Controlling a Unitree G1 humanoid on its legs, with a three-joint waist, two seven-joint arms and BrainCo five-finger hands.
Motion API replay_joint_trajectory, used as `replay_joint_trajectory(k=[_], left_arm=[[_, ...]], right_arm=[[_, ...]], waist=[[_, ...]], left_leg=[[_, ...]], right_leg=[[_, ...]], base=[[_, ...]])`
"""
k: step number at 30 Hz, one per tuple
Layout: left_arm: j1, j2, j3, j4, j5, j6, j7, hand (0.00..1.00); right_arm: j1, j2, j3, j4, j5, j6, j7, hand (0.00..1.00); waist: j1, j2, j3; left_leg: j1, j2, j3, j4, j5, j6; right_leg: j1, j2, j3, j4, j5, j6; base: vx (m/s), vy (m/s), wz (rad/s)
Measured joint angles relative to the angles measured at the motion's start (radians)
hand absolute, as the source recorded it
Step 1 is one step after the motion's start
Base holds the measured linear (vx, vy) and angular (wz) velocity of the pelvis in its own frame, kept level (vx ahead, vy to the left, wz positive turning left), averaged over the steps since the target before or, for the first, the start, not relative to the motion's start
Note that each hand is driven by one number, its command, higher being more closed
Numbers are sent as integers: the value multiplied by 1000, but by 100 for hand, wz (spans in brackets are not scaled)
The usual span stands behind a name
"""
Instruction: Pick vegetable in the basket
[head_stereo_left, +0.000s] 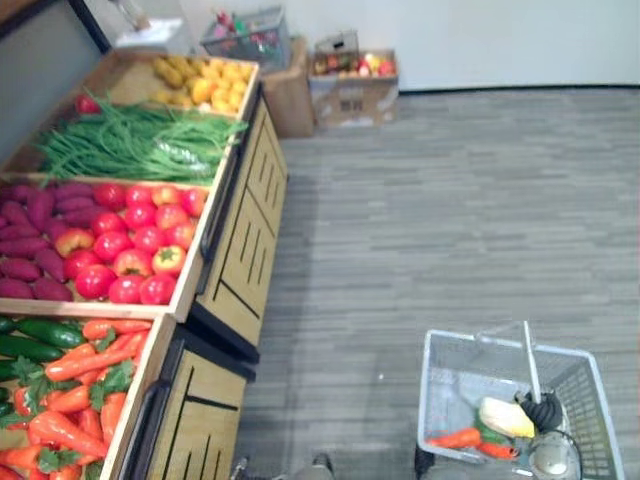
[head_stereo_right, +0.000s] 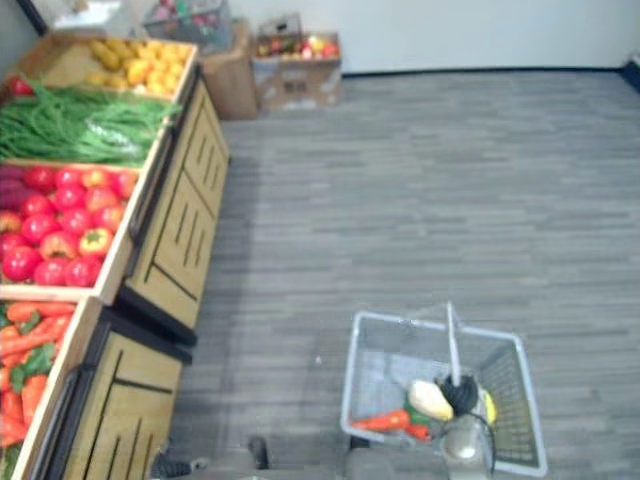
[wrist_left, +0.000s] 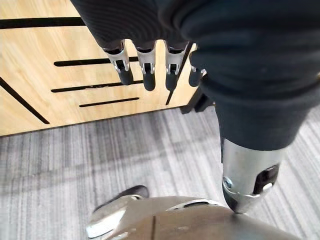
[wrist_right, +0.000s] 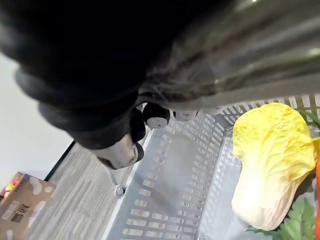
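The right hand (wrist_right: 122, 145) has its fingers curled round the smooth grey bar handle (head_stereo_left: 531, 362) of a perforated grey plastic basket (head_stereo_left: 470, 336) hanging above the striped grey carpet. In the basket lie a crinkled pale-yellow cabbage (wrist_right: 270, 165) and, beside it, a tapered orange carrot (head_stereo_left: 455, 438). The left hand (wrist_left: 145, 70) hangs slack and empty, fingers straight, before a slotted light-wood panel (wrist_left: 45, 55).

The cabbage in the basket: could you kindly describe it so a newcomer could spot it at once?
Above the grey floor right of the wooden produce stands hangs a grey mesh basket. Inside lies the cabbage, pale yellow and bulky, unlike the slim orange carrots beside it.
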Motion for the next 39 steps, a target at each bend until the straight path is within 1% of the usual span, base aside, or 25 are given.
replay_joint_trajectory(k=[3,6,8,9,10,12,13,15,18,19,20,21,22,23,24,26,27,29,30,31,32,33,34,36,39], left_arm=[[-5,0,-29,0,1,0,-1,0],[-5,0,-28,7,0,1,-1,0],[-7,-1,-29,6,-1,2,-2,0],[-7,-1,-29,11,-2,2,-2,0],[-5,3,-28,18,-5,8,-2,0],[0,25,-27,16,-7,21,-1,0],[3,32,-25,13,-8,24,1,0],[-4,52,-14,12,-16,24,3,0],[-17,43,7,4,-22,25,3,0],[-20,40,7,-11,-22,22,3,0],[-20,44,17,-16,-22,21,3,0],[-21,47,20,-15,-22,22,3,0],[-21,16,25,-12,-22,22,2,0],[-20,-11,33,-12,-22,19,3,0],[-19,-20,36,-11,-22,19,3,0],[-18,-31,64,-8,-36,22,6,0],[-18,-34,68,-9,-59,22,13,0],[-10,-43,96,-17,-144,19,25,0],[-7,-43,95,-23,-171,17,26,0],[-7,-44,95,-27,-181,16,26,0],[-7,-44,95,-32,-192,13,27,0],[1,-48,95,-51,-218,7,34,0],[5,-51,95,-57,-218,5,40,0],[11,-53,95,-67,-218,-1,48,0],[13,-53,94,-67,-216,0,48,0]], right_arm=[[-3,-5,0,1,1,0,2,100],[-28,-6,-1,1,1,-1,2,100],[-34,-6,-4,1,2,-1,2,100],[-36,-5,-3,4,2,1,3,100],[-42,2,-2,8,2,3,3,100],[-50,22,-1,9,5,7,2,100],[-46,36,-1,13,6,8,3,100],[-55,49,0,14,5,8,3,100],[-84,47,-9,14,6,7,3,100],[-91,48,-13,14,5,7,3,100],[-92,52,-13,14,4,10,3,100],[-92,52,-13,20,4,11,4,100],[-92,44,-21,20,4,15,3,100],[-95,46,-29,19,4,16,3,100],[-94,47,-29,19,4,17,3,100],[-81,46,-37,15,4,17,4,100],[-72,44,-39,15,4,17,4,100],[-33,44,-41,-5,4,17,5,100],[-22,44,-41,-19,4,18,5,100],[-6,41,-50,-42,3,17,5,100],[3,40,-57,-50,3,16,5,100],[22,39,-80,-55,3,16,3,100],[27,37,-83,-55,3,16,2,100],[27,31,-99,-55,4,18,-1,100],[30,31,-107,-55,4,18,-6,100]], waist=[[-1,16,4],[12,10,9],[19,1,12],[21,-7,18],[21,-10,20],[16,-26,33],[7,-35,31],[9,-59,31],[5,-50,36],[7,-51,39],[7,-65,33],[7,-66,34],[6,-16,29],[6,6,18],[4,11,16],[-7,12,14],[-6,10,15],[0,-3,19],[3,-12,24],[11,-12,23],[14,-13,23],[15,-13,23],[16,-14,23],[21,-16,23],[20,-17,23]], left_leg=[[16,-20,3,-7,-7,12],[32,-22,25,-6,-35,22],[38,-26,27,16,-62,34],[55,-28,34,17,-77,41],[70,-27,42,15,-82,46],[124,-35,43,10,-88,57],[128,-36,33,3,-88,57],[129,-28,17,-2,-86,52],[130,19,-9,-22,-82,20],[140,44,-19,-35,-85,-8],[151,56,-38,-42,-95,-40],[165,68,-47,-47,-101,-56],[174,118,-68,-55,-99,-72],[163,145,-89,-45,-62,-87],[155,154,-102,-33,-40,-91],[93,170,-176,97,43,-80],[72,171,-191,148,72,-76],[-7,166,-225,353,240,-32],[-31,167,-223,403,285,-25],[-73,162,-206,503,256,-22],[-93,159,-191,543,230,-18],[-129,142,-141,599,162,-21],[-138,132,-129,601,137,-21],[-169,90,-85,511,66,-20],[-170,56,-37,285,70,-16]], right_leg=[[9,-17,8,-5,5,8],[-6,-16,37,25,-11,13],[-60,-23,51,163,-78,29],[-122,-25,51,317,-114,38],[-195,-31,52,484,-116,37],[-252,-58,69,653,-121,44],[-253,-75,41,651,-139,15],[-253,-89,7,542,-144,6],[-259,-87,-9,340,-126,15],[-261,-89,-7,250,-90,14],[-253,-101,-10,186,-44,23],[-252,-98,-21,200,25,43],[-263,-62,-56,264,15,18],[-290,-44,-75,332,-48,-3],[-296,-40,-83,357,-67,-14],[-262,-38,-135,405,-132,-45],[-241,-38,-147,405,-146,-51],[-146,-30,-162,374,-170,-76],[-123,-27,-161,357,-174,-82],[-91,-27,-155,329,-180,-93],[-77,-27,-151,315,-181,-94],[-28,-27,-150,279,-182,-97],[-11,-27,-150,268,-183,-98],[34,-27,-146,232,-183,-98],[50,-34,-145,227,-182,-94]], base=[[65,90,-7],[45,50,-30],[22,44,-21],[-20,32,-15],[-25,31,-15],[45,21,9],[79,-3,29],[132,-68,27],[236,-196,24],[276,-304,37],[298,-340,35],[318,-359,38],[310,-332,30],[348,-374,26],[333,-376,30],[320,-367,51],[291,-338,52],[262,-307,19],[230,-241,-14],[169,-162,-21],[252,-189,-20],[201,-123,-9],[219,-96,-6],[153,-3,-11],[151,86,-14]])
